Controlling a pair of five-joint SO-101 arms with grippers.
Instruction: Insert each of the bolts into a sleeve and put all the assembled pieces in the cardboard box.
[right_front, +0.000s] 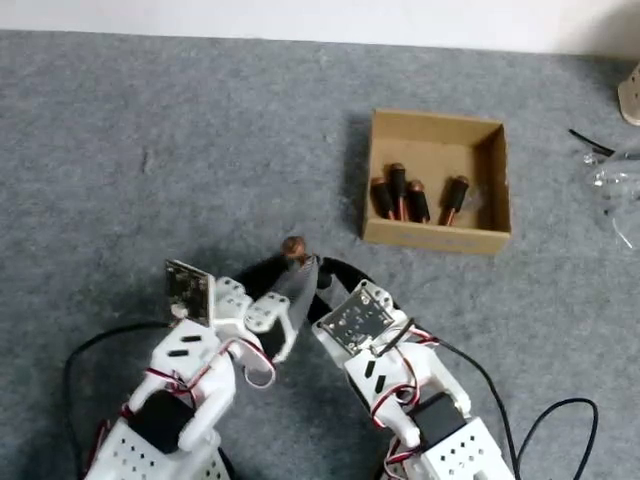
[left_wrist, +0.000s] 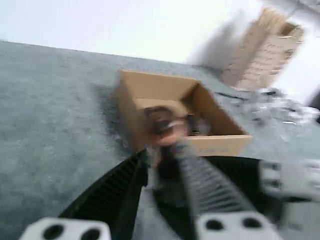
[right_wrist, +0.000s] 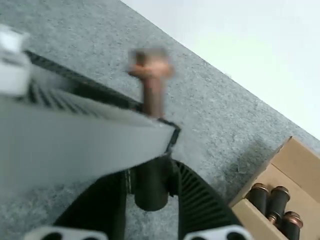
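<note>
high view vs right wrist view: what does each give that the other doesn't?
High view adds: the left arm and right arm down to the picture's bottom edge, all of the cardboard box with four assembled pieces inside, and cables at the far right.
Right wrist view adds: the black sleeve clamped in the right tool, with the bolt shank lined up above it.
Both: the bolt head, the left tool at the bolt, the gray table surface, and pieces in the box.

Left pincer (left_wrist: 161, 155) and right pincer (right_wrist: 150, 182) tip-to-tip, the right seemingly clamped, the left opening.

Overhead; wrist cameras facing box (right_front: 435, 237)
</note>
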